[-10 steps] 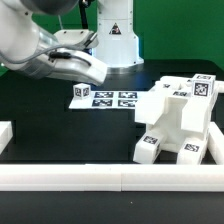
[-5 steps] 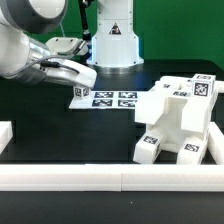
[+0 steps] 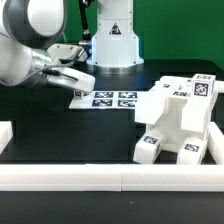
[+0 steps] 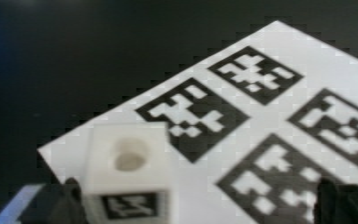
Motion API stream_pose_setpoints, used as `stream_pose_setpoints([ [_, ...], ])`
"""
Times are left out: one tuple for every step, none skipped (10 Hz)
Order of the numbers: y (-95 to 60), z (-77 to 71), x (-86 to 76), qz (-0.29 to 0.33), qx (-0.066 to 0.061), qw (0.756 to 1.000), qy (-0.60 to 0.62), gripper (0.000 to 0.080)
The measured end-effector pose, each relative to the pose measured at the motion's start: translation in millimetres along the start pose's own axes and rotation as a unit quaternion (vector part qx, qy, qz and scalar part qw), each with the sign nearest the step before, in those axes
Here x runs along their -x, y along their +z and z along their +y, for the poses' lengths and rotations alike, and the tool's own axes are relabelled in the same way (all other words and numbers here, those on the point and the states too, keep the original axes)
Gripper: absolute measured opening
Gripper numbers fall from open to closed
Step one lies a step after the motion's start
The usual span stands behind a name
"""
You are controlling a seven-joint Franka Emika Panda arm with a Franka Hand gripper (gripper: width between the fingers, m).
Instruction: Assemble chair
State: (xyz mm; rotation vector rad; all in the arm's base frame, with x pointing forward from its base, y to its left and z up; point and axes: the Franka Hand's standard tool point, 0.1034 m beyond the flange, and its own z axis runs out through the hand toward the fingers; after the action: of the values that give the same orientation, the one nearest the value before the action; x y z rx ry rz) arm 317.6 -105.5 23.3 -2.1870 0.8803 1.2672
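I see the black counter (image 3: 60, 130) carrying the boxy white plastic chair (image 3: 178, 120), tagged, on the exterior view's right. The flat white marker board (image 3: 112, 99) lies behind it. My hand (image 3: 88, 78) hovers over that board, fingers apart, gripping nothing; a small white holed block (image 4: 126, 162) shows between them.

black table (image 3: 60, 135), w/ marker board (image 3: 110, 100), chair (image 3: 180, 120), border rail (image 3: 110, 178)

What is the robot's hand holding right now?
Nothing. The gripper is open, and its fingers stand apart on each side of a small white chair piece without closing on it. The piece sits at the marker board.
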Motion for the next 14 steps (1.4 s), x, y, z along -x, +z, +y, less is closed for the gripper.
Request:
stream_pose_setpoints([
  [3.9, 5.4, -1.8, -0.005, -0.002, 1.000, 0.006, 0.0649],
  [8.2, 10.2, -3.9, -0.010, -0.003, 1.000, 0.012, 0.0649],
  [13.8, 11.7, -5.0, -0.014, -0.001, 1.000, 0.014, 0.0649],
  [16.9, 12.2, -5.8, -0.015, 0.001, 1.000, 0.016, 0.0649],
  [17.4, 12.4, -6.2, -0.014, 0.002, 1.000, 0.017, 0.0649],
  [17.3, 12.6, -6.3, -0.014, 0.001, 1.000, 0.017, 0.0637],
  [17.3, 12.7, -6.3, -0.014, 0.001, 1.000, 0.017, 0.0637],
  [17.4, 12.7, -6.3, -0.014, 0.001, 1.000, 0.017, 0.0467],
  [17.4, 12.7, -6.3, -0.014, 0.001, 1.000, 0.017, 0.0285],
  [17.4, 12.7, -6.3, -0.014, 0.001, 1.000, 0.017, 0.0278],
  [17.4, 12.7, -6.3, -0.014, 0.001, 1.000, 0.017, 0.0278],
  [15.4, 11.4, -5.1, -0.016, 0.002, 1.000, 0.015, 0.0278],
  [2.7, 1.9, -2.3, -0.016, 0.000, 1.000, 0.005, 0.0278],
  [-9.0, -5.3, -2.5, -0.010, -0.001, 1.000, -0.004, 0.0278],
])
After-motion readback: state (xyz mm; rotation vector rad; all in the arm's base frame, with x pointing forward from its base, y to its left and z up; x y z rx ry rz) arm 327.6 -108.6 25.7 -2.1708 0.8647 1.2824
